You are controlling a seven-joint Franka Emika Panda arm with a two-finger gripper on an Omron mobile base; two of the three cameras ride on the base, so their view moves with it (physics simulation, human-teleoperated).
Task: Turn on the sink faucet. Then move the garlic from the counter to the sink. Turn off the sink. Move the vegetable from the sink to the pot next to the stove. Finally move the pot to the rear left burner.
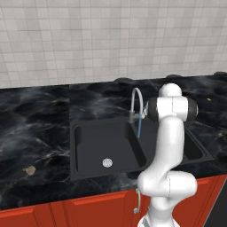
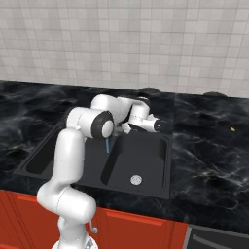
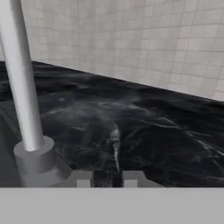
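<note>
The gripper (image 3: 105,178) is seen in the hand view with its two finger tips drawn close together, a narrow gap left between them and nothing held in that gap; it is taken as closed and empty. Just to its left in that view the sink faucet (image 3: 22,83) rises from its round grey base, whether the fingers touch that base cannot be told. In the right base view the hand (image 2: 143,121) is reached out over the rear edge of the sink (image 2: 155,187), behind the divider between the two bowls. A thin blue stream of water (image 1: 139,126) is seen falling from the arched spout of the faucet toward the divider. A round silver drain (image 1: 107,162) lies on the floor of the left basin. The garlic (image 1: 29,170) is found on the counter (image 1: 35,133), well to the left of the sink and near the front edge, apart from the arm. Red cabinet fronts (image 1: 88,210) are shown below the counter.
</note>
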